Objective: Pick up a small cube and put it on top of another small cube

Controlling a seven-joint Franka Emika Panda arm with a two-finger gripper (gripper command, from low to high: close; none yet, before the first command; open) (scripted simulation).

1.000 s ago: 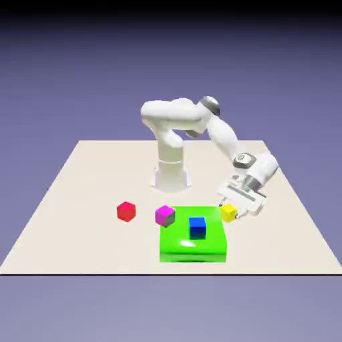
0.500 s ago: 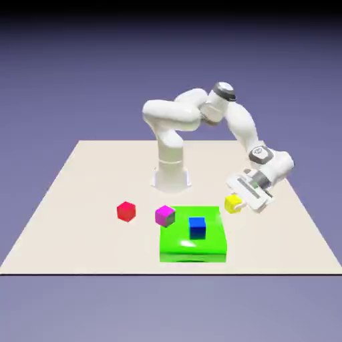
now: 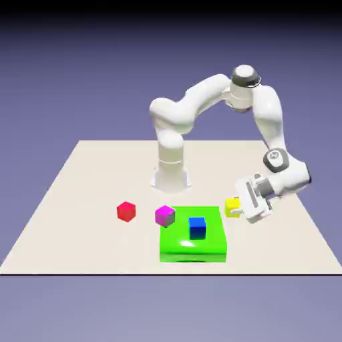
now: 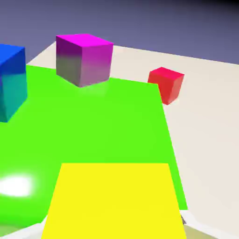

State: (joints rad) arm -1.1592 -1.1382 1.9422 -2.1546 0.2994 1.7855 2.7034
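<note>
Exterior view, going from its left to its right:
Red cube [image 3: 126, 212]: on the pale table [image 3: 87, 234], well apart from the green block, farthest toward the exterior view's left.
Magenta cube [image 3: 165, 216]: at the green block's upper-left corner as the exterior view shows it.
Green block [image 3: 177, 244]: a wide, low, glossy slab, with the blue cube on it.
Blue cube [image 3: 197, 228]: on top of the green block, to the right of the magenta cube.
Yellow cube [image 3: 232, 208]: between the fingertips, just off the end of the hand, on its exterior-view left side; near the green block's right edge in that view.
Hand [image 3: 236, 206]: grasping the yellow cube, tilted, its fingers pointing toward the exterior view's left.
Arm [image 3: 269, 113]: arching over from the base, then down to the hand at the exterior view's right.
Hand view: the yellow cube fills the bottom middle, large, between the fingers and mostly hiding them; beyond it lie the green block, the blue cube at the left edge, the magenta cube, then the red cube.
</note>
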